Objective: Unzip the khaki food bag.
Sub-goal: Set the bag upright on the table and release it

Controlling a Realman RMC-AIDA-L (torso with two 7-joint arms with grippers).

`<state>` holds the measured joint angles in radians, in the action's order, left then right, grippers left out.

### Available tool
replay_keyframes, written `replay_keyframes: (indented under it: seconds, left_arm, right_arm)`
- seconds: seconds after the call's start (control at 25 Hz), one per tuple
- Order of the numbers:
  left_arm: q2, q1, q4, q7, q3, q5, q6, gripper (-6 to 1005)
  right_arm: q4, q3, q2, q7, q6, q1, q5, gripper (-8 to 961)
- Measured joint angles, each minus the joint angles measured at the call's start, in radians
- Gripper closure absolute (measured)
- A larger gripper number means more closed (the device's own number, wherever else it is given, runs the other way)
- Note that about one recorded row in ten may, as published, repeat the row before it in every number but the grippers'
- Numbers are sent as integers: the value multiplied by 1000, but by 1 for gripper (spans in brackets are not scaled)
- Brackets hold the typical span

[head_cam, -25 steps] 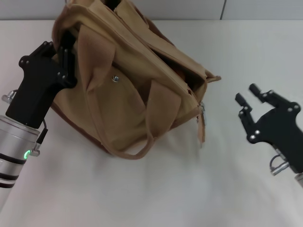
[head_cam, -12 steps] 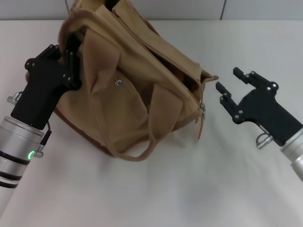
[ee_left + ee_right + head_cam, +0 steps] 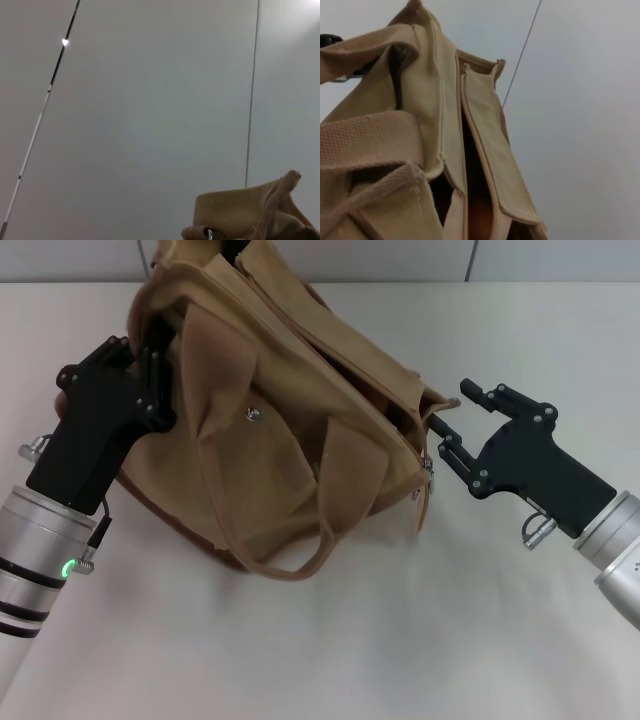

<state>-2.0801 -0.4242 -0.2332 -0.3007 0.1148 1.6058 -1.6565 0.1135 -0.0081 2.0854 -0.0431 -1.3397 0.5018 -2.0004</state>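
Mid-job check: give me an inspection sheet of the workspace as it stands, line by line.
Surface: white table, bare around the bag.
Job's things: khaki food bag lying tilted; top gapes along its length, dark interior visible in the right wrist view; one loop handle drapes down the front.
Clutter: nothing seen.
Grippers: left hand gripping the bag's left end, fingers hidden; right hand open at the bag's right end corner, near the zipper pull.
Cables: nothing seen.
Surroundings: pale panelled wall behind the table.
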Motion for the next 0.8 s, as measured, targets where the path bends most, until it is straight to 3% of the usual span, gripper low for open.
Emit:
replay_keyframes:
  seconds: [0.12, 0.44, 0.68, 0.8]
  left_arm:
    - [0, -4, 0, 0, 1, 0, 0, 907]
    - [0, -10, 0, 0, 2, 1, 0, 906]
    - [0, -10, 0, -1, 0, 0, 0, 904]
    - [0, -10, 0, -2, 0, 0, 0, 904]
  right_arm:
    - [0, -3, 0, 1, 6, 8, -1, 485]
    - [-5, -4, 0, 45, 25, 23, -27, 680]
    - [-4, -1, 1, 48, 23, 24, -28, 893]
    - [-13, 13, -1, 170, -54, 24, -17, 897]
